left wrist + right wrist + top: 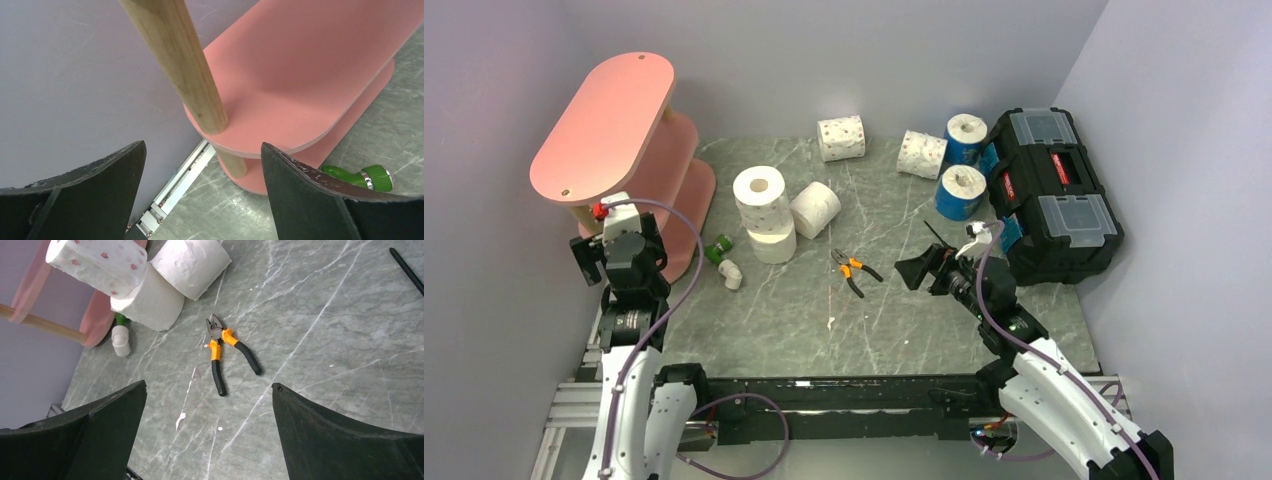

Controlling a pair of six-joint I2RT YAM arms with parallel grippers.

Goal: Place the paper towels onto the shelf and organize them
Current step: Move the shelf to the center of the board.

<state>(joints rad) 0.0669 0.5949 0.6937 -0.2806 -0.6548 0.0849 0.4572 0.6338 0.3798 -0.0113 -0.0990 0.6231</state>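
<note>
The pink three-tier shelf (604,125) stands at the far left with nothing on the boards that show. A speckled roll (761,195) is stacked on a white roll (772,243), and another white roll (816,208) lies beside them. Two speckled rolls (841,138) (922,154) and two blue-wrapped rolls (966,137) (960,192) sit at the back. My left gripper (621,262) is open and empty at the shelf's near end; its view shows the middle board (300,75) and a wooden post (185,65). My right gripper (921,268) is open and empty over bare table, right of the stacked rolls (147,302).
A black toolbox (1049,190) stands at the right. Orange-handled pliers (854,270) lie mid-table. A green nozzle (719,250) and a white fitting (732,273) lie by the shelf's foot. Purple walls close in on the left, back and right.
</note>
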